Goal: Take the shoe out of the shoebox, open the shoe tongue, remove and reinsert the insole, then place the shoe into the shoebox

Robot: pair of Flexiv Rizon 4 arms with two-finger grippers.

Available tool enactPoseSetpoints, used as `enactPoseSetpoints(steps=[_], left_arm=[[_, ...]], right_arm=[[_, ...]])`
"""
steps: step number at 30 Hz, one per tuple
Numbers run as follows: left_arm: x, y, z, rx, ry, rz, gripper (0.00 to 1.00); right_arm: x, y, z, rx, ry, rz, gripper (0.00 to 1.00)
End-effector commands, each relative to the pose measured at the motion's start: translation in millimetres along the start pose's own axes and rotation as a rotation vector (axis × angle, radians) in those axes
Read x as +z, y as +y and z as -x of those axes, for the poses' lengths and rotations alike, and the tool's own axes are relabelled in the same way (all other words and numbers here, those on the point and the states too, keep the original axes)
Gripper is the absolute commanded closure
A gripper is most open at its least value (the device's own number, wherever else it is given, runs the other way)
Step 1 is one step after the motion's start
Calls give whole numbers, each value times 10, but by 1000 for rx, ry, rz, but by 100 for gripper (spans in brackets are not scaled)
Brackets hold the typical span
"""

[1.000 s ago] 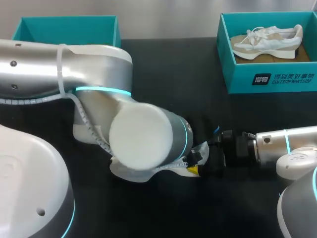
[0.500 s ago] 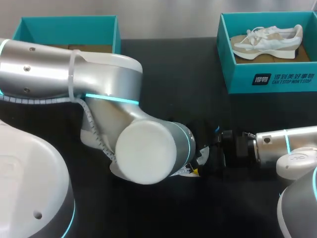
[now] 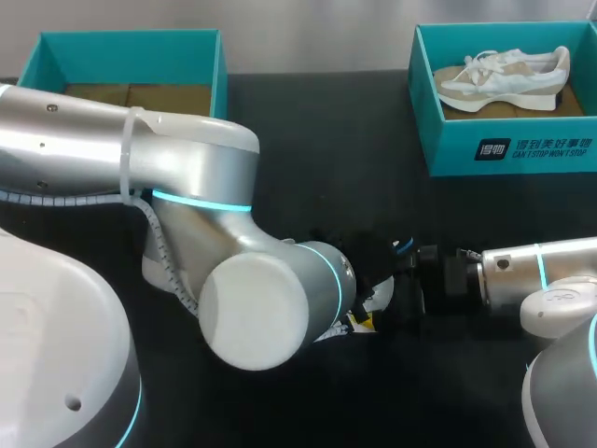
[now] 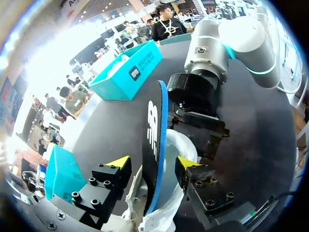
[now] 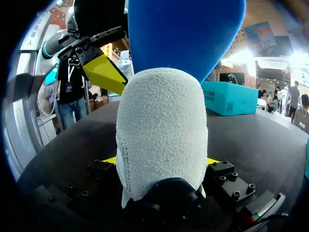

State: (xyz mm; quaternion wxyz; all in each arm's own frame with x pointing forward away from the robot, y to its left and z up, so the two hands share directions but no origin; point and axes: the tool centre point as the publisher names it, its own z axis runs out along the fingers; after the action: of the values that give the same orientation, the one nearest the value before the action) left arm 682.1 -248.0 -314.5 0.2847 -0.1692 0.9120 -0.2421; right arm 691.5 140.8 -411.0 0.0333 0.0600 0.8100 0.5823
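black table: right gripper [image 5: 159, 162] clamps the shoe [image 5: 161, 130] heel; left gripper [image 4: 153, 163] stands wide astride the upright insole [image 4: 153, 130]. risk: off-centre closure may buckle the insole.

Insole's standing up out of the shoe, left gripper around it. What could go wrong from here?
1. The left gripper stands open around the insole; closing off-centre could pinch the shoe too.
2. The right gripper holds only the heel, so a pull might drag the shoe loose.
3. In the head view my left arm hides most of the shoe.
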Motion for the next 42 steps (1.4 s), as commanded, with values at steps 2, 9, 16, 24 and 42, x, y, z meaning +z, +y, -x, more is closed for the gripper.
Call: enactPoseSetpoints(steps=[2,9,16,24,42], left_arm=[[77,45,48,10,18,-33,52],[140,50,55,34,37,-65,52],[127,40,-22,72,27,-84,50],[147,52,-22,86,35,-100,56],[211,34,79,106,76,-181,72]], right_arm=[[-1,8,-14,1,-1,-4,100],[-1,8,-14,1,-1,-4,100],[-1,8,-14,1,-1,-4,100],[-1,8,-14,1,-1,-4,100],[-1,8,-14,1,-1,-4,100]])
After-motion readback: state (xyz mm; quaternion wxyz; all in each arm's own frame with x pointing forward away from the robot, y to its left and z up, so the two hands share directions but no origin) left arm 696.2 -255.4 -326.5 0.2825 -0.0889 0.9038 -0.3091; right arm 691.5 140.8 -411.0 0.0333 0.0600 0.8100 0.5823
